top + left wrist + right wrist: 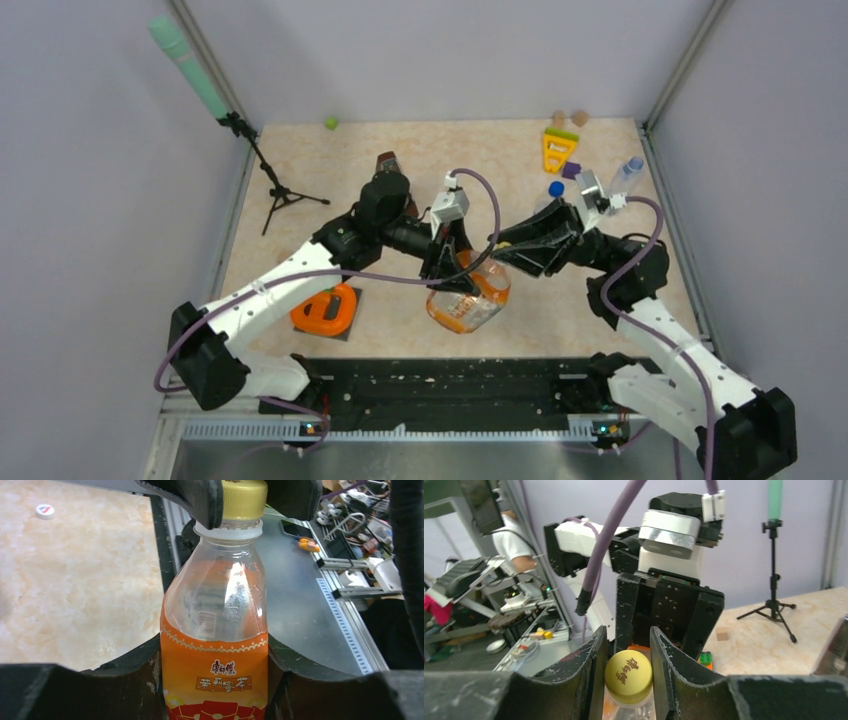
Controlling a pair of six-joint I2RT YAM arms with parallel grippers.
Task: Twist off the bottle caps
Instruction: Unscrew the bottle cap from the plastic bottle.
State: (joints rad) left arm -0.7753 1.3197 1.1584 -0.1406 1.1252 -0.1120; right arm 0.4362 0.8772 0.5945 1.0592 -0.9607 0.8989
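Orange bottle [215, 645], cap [628, 669] pointing into right claw [627, 652]

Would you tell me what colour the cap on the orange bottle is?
The cap is yellow, seen best in the right wrist view.

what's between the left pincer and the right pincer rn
The orange-labelled bottle: the left pincer clamps its body, and the right pincer is shut on its yellow cap. The left wrist view shows it.
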